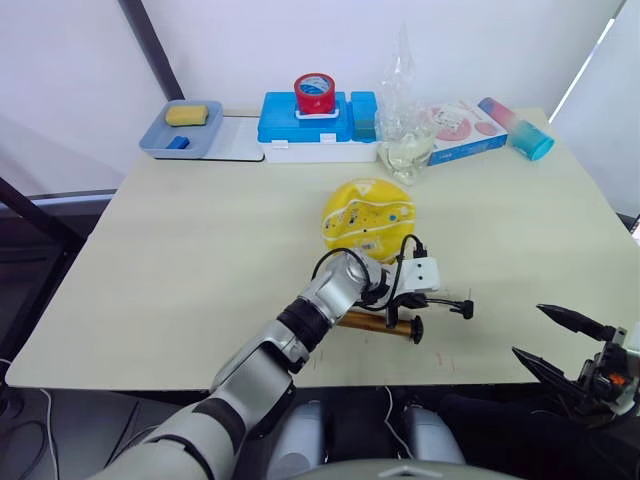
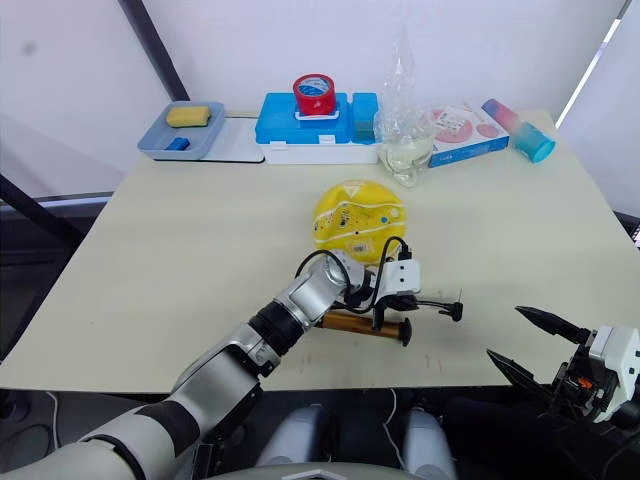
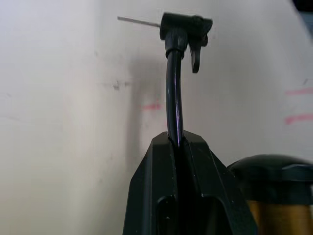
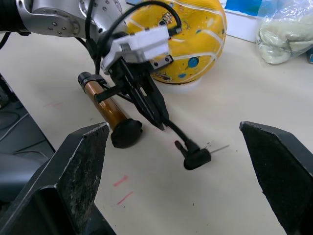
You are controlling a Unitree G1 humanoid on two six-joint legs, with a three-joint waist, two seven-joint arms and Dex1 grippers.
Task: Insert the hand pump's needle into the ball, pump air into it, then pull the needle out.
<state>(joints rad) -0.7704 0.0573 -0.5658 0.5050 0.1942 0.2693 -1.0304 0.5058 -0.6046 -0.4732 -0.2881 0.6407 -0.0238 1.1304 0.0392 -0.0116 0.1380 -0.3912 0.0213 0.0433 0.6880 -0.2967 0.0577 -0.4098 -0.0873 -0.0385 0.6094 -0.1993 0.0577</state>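
The worktop (image 1: 200, 270) carries everything, and the ball (image 1: 367, 217) sits just past its centre, yellow with white seams and sagging a little. At the worktop's 12 o'clock edge stands a blue and white case (image 1: 310, 128) with a red tape roll (image 1: 314, 93) on top; a grey tray (image 1: 185, 132) lies at 11 o'clock and a clear plastic bag (image 1: 404, 120) at 1 o'clock. From the ball, the hand pump (image 1: 378, 323) lies flat at 6 o'clock, near but not touching it. The left gripper (image 1: 445, 301) hangs just over the pump, its fingers (image 3: 186, 186) clenched on the pump's black hose (image 3: 174, 93). The needle (image 3: 138, 20) juts from the hose's small black fitting, pointing toward the worktop's far edge, low over the worktop. The right gripper (image 1: 560, 345) waits at 4 o'clock from the ball, near the worktop's near edge, its fingers (image 4: 68, 186) spread wide, grasping nothing.
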